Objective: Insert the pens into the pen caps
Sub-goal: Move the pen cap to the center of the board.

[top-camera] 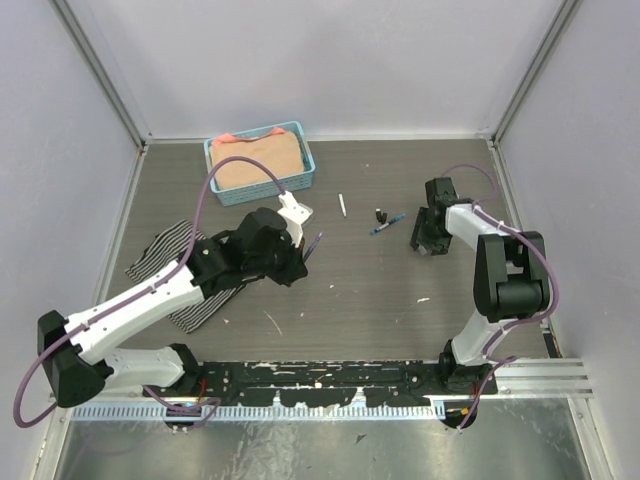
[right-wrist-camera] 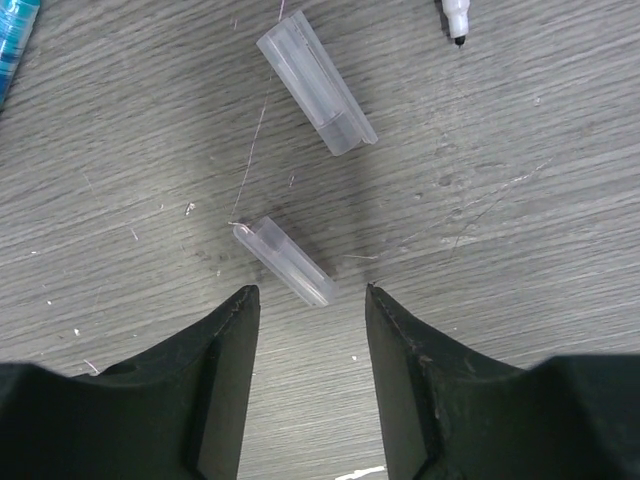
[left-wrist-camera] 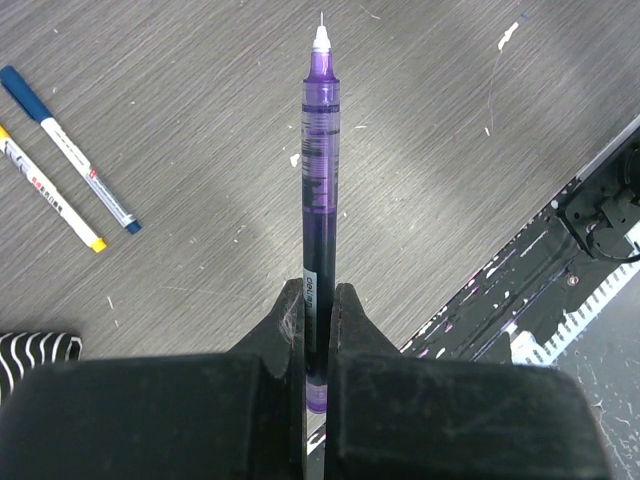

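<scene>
My left gripper (left-wrist-camera: 317, 290) is shut on a purple pen (left-wrist-camera: 322, 170) whose bare fine tip points away from the wrist, above the table. In the top view this gripper (top-camera: 300, 252) is left of centre. My right gripper (right-wrist-camera: 310, 292) is open, low over the table, with a small clear cap (right-wrist-camera: 285, 262) lying just beyond its fingertips. A larger clear cap (right-wrist-camera: 315, 82) lies farther out. In the top view the right gripper (top-camera: 424, 238) is right of a blue pen (top-camera: 387, 226), a small black cap (top-camera: 380, 215) and a white pen (top-camera: 342, 205).
A blue basket (top-camera: 303, 165) holding tan cloth stands at the back left. A striped cloth (top-camera: 165, 260) lies under the left arm. Two capped pens, one blue (left-wrist-camera: 70, 150) and one yellow (left-wrist-camera: 50, 190), lie left of the held pen. A dark pen tip (right-wrist-camera: 455, 18) shows at the right wrist view's top edge.
</scene>
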`<act>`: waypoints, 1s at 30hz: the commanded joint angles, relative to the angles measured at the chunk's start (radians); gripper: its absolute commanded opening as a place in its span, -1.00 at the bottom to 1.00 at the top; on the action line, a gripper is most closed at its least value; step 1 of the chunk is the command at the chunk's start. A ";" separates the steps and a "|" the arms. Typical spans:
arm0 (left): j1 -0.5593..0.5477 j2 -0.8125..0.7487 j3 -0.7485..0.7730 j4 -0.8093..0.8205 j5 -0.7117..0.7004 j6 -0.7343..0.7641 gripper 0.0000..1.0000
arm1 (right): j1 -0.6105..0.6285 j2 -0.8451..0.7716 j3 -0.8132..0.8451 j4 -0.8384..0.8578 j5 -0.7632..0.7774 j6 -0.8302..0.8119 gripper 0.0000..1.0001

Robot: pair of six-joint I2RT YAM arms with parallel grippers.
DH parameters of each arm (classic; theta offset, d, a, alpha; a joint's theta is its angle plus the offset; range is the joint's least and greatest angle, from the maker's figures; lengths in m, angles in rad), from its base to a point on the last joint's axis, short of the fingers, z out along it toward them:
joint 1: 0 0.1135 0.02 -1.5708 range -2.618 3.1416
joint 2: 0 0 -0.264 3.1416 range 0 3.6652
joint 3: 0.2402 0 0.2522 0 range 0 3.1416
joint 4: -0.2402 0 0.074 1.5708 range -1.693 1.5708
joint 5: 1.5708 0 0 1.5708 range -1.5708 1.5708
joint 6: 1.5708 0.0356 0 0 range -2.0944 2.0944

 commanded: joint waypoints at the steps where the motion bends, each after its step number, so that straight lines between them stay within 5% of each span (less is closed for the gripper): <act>1: 0.003 0.013 0.023 -0.007 0.021 0.018 -1.00 | -0.002 0.006 0.046 0.018 -0.024 -0.018 0.00; 13: 0.003 0.014 0.013 0.010 0.026 -0.005 -1.00 | -0.001 0.066 0.096 0.000 -0.014 -0.039 -0.07; 30: 0.003 0.030 0.027 0.009 0.042 -0.003 -1.00 | 0.059 0.072 0.085 -0.005 0.007 -0.025 -0.58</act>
